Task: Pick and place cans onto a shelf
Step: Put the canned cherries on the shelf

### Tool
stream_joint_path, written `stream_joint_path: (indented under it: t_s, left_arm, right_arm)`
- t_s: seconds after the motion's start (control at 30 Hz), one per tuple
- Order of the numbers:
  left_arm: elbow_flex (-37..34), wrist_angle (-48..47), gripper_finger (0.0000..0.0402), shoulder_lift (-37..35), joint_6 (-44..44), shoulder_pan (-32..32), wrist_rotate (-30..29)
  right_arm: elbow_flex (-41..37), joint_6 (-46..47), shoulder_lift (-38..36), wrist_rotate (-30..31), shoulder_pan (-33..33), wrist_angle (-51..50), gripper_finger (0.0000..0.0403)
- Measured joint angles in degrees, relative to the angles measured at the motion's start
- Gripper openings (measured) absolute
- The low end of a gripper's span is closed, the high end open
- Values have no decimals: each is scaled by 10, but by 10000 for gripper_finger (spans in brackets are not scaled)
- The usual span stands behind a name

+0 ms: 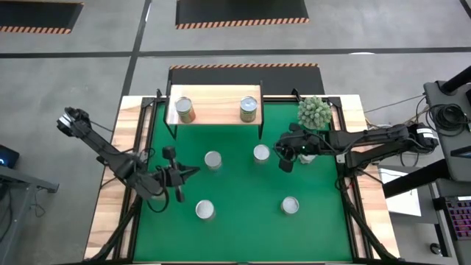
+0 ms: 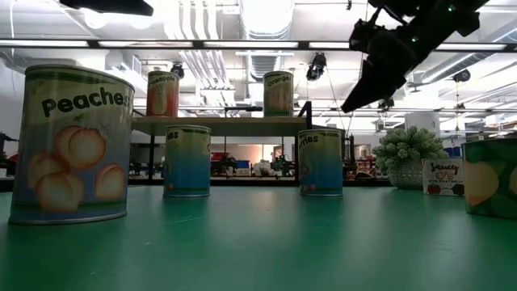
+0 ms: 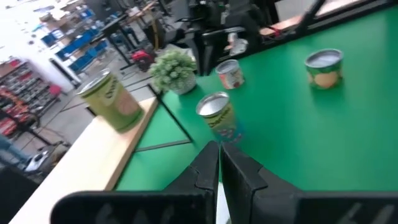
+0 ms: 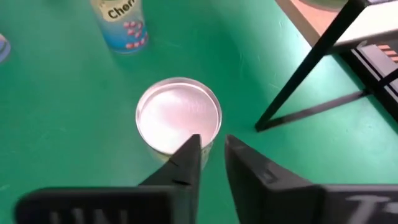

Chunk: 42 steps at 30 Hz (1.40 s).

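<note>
Green-matted surface [image 1: 243,228] is seen on grey flooring; right end effector [image 4: 210,163], narrowly parted, is poised over a can [image 4: 178,116]; left end effector [image 3: 219,163] is closed, empty.

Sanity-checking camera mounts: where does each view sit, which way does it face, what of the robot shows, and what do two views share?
High: overhead, straight down on the green mat; both arms visible.
Low: mat height, level toward the shelf; right claw hangs in from above.
Left wrist: past the shut left claw, toward the ball plant.
Right wrist: down past the right claw onto a can top.
Shared: high and low both show two shelf cans.
</note>
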Motion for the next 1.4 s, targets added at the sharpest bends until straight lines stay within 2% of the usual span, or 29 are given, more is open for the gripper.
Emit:
stream_joint_path:
  t_s: [0.13, 0.43, 0.67, 0.8, 1.0, 1.23, 1.4]
  left_arm:
    - [-9, 0, 0, -14, -8, 0, -26]
    - [-8, 0, 0, -18, -11, 0, -28]
    - [-8, 0, 0, -17, -10, 0, -28]
    - [-8, 0, 0, -17, -11, 0, -28]
    - [-8, 0, 0, -17, -10, 0, -28]
    - [-8, 0, 0, -17, -11, 0, -28]
    - [-8, 1, 0, -17, -11, 0, -28]
  right_arm:
    - [0, 2, 2, 3, 0, 7, 130]
    - [0, 19, 3, 4, 0, -32, 275]
    - [-1, -20, 53, 0, 3, -25, 342]
    - [-1, -38, 116, -2, 10, 1, 353]
    - [-2, -45, 185, -26, 10, 101, 350]
    - [-2, -51, 222, -26, 8, 203, 333]
    - [-2, -36, 223, -25, 8, 205, 298]
